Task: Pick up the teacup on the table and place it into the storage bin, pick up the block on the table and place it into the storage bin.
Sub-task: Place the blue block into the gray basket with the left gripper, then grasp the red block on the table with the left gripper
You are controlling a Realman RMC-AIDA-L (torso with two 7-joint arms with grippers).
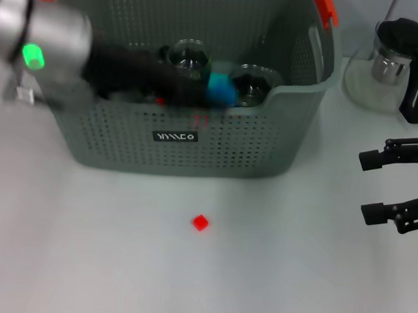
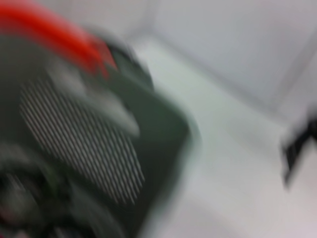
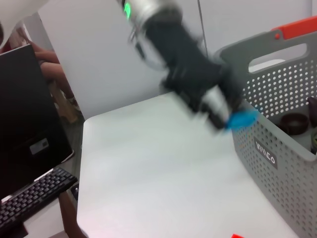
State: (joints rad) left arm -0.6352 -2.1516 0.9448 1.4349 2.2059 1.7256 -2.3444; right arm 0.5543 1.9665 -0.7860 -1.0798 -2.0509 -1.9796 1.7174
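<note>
A: Where is the block?

B: The small red block (image 1: 200, 223) lies alone on the white table (image 1: 85, 248), at about 6 o'clock from the storage bin (image 1: 195, 145), a little apart from its front wall. Nothing touches it.

A: And the teacup?

B: Inside the bin I see two clear glass cups, one (image 1: 189, 57) near the middle and one (image 1: 253, 85) at 3 o'clock from it. I cannot tell which is the teacup.

A: What is the left gripper (image 1: 219, 89) doing?

B: It reaches over the bin from 9 o'clock, holding a blue object above the inside of the bin between the two cups. It is blurred, but the fingers are partly apart, around the object. The right wrist view shows the same blue object (image 3: 241, 119) at the bin's rim.

A: The right gripper (image 1: 397, 187)?

B: It hangs at the far right, at 3 o'clock from the block and well apart from it, with its black fingers spread and holding nothing.

A: And around?

B: A glass teapot (image 1: 396, 65) with a black handle stands at 3 o'clock from the bin. The table is plain white. Beyond its edge are a grey wall (image 3: 99, 59), a black monitor (image 3: 27, 119) and a keyboard (image 3: 34, 196).
</note>
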